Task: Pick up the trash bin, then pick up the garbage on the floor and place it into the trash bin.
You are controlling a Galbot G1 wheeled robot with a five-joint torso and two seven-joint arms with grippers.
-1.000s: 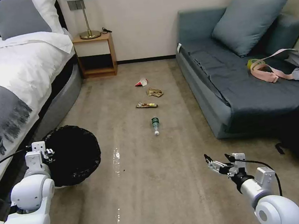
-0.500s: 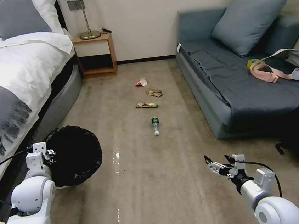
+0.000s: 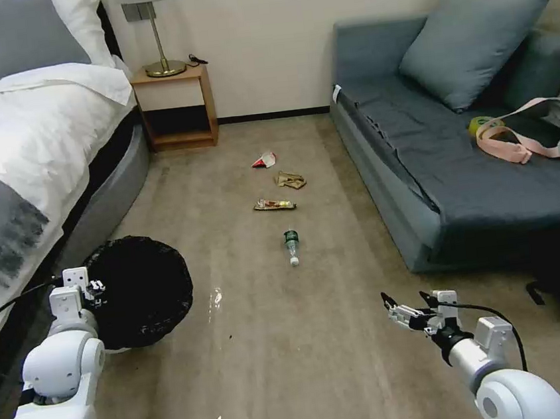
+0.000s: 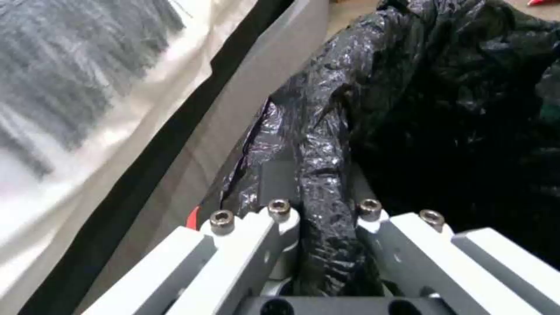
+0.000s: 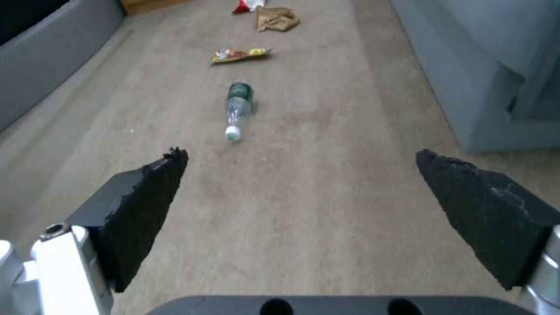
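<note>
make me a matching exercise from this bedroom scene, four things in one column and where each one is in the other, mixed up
Things:
1. trash bin
2. bottle
3. lamp
4. pink strap

Places:
A. on the wooden nightstand
B. on the sofa seat
C. lying on the carpet, nearest of the litter to the open right tool
D. beside the bed, its bag-wrapped rim pinched in the left tool

Pairs: 1-D, 2-C, 3-A, 4-B
</note>
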